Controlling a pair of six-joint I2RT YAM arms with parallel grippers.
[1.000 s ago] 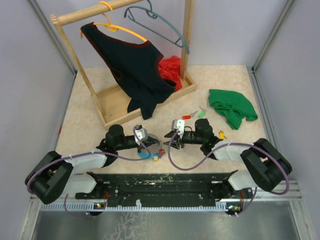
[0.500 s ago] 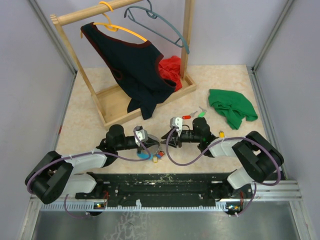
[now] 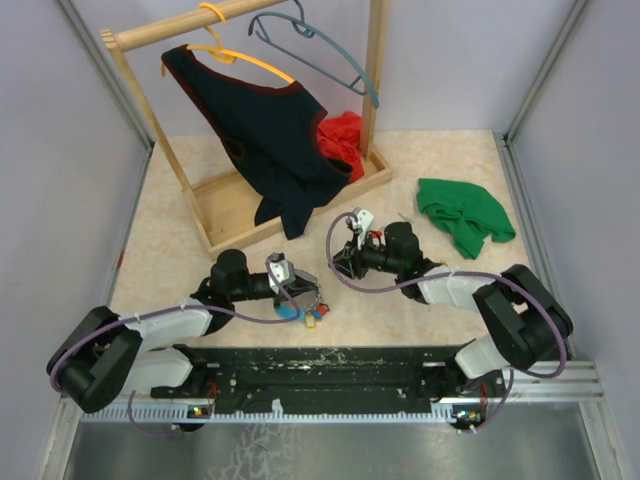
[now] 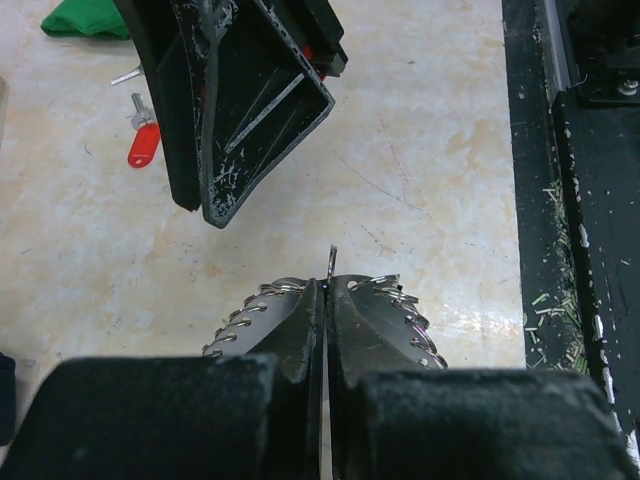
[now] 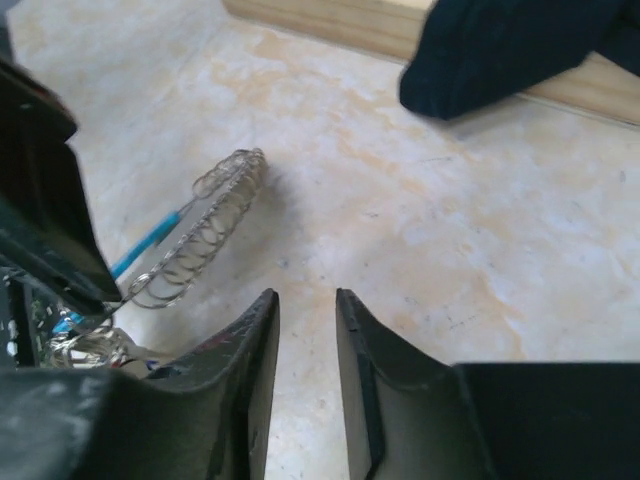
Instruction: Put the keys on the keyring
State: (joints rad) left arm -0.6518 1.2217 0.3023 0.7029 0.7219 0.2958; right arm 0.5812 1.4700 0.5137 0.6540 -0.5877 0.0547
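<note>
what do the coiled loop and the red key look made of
The coiled loop looks like thin bare metal wire, silvery with glints along its turns. The red key has a smooth red cap, probably plastic, on a small grey shank, likely metal.

The table (image 3: 170, 250) is a pale beige, marbled surface, and a wooden clothes rack (image 3: 374, 90) stands on its far half with its tray-like base flat on the top. Well off to the rack's right lies a crumpled green cloth (image 3: 462, 215). Off the rack's front right corner, nearer than the cloth, a red-capped key (image 4: 143, 145) lies flat on the bare surface, with a second key's silver blade (image 4: 125, 75) just beside it.
</note>
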